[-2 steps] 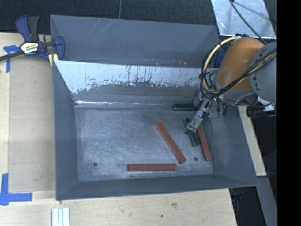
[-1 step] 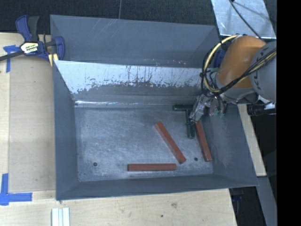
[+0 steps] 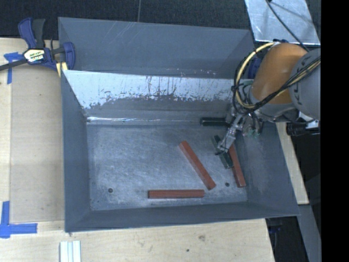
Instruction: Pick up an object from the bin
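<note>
Front stick (image 3: 175,194), reddish-brown, flat along near wall of bin (image 3: 76,162), well left of tool (image 3: 224,150). Diagonal stick (image 3: 196,165) just left of tool, with wide bare floor farther left. Right stick (image 3: 238,173) close to right wall, upper end just beside tool. Cannot tell whether tool open or closed.

**Grey arm, orange cover**

The arm (image 3: 308,94) is round and grey. A big smooth orange cover (image 3: 278,70) sits on its wrist. Yellow, blue and black cables (image 3: 244,83) loop around it. The pincer (image 3: 225,152) is thin, dark and silvery.
</note>
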